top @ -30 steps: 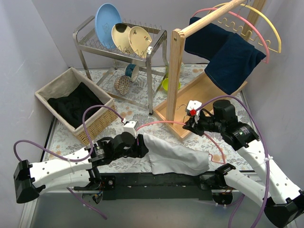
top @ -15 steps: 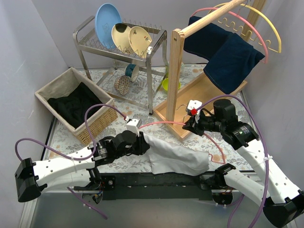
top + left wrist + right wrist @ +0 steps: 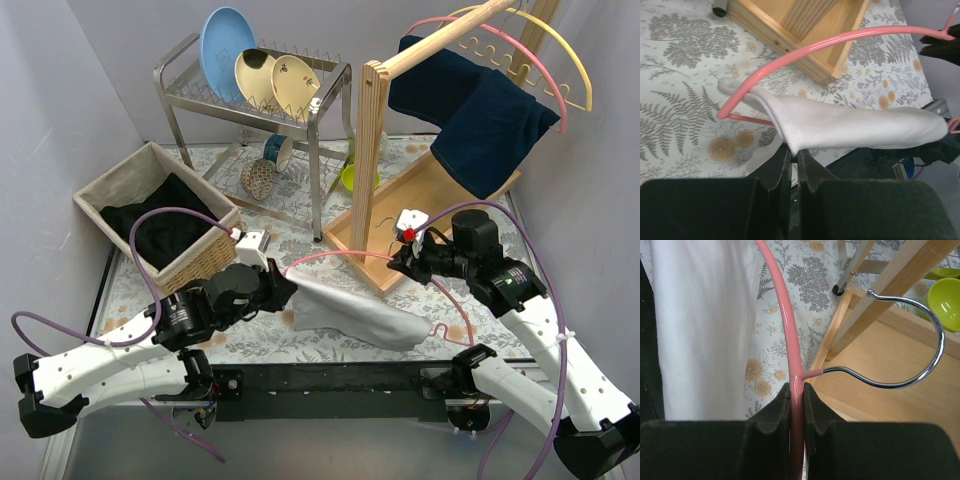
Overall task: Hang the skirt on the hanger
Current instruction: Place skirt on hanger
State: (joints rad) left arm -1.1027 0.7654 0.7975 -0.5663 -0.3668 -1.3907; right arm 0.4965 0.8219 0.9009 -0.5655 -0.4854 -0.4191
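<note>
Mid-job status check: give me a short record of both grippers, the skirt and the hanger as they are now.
left gripper: shut, pinching the edge of the skirt
right gripper: shut on the pink hanger at its middle
skirt: white, stretched along the hanger's span, above the floral table
hanger: held low, its near tip beside the skirt's end
skirt on hanger: cannot tell; the lower bar disappears behind the fabric
</note>
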